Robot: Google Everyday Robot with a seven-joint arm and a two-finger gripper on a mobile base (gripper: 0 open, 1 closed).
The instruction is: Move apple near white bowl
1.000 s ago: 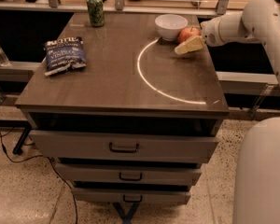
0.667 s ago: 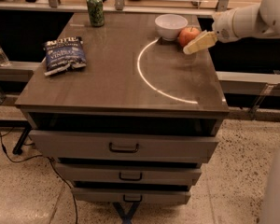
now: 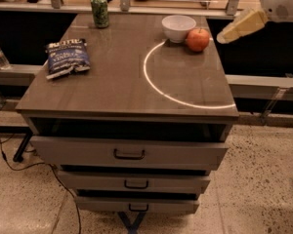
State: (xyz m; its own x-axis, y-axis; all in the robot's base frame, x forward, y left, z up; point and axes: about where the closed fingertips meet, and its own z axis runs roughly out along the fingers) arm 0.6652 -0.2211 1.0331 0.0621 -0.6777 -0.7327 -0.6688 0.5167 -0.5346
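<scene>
The red-orange apple (image 3: 198, 39) rests on the brown cabinet top (image 3: 122, 82) at the back right, touching or nearly touching the right side of the white bowl (image 3: 178, 27). My gripper (image 3: 223, 37) hangs in the air to the right of the apple, past the cabinet's right edge and clear of the apple. It holds nothing. Its pale yellow fingers (image 3: 241, 25) point down and left toward the apple.
A green soda can (image 3: 99, 9) stands at the back left. A dark blue chip bag (image 3: 67, 58) lies on the left side. A bright arc of light (image 3: 171, 89) curves across the right half. Three drawers (image 3: 129, 152) sit below.
My gripper has pulled back up and to the right, off the cabinet. The apple stays next to the white bowl.
</scene>
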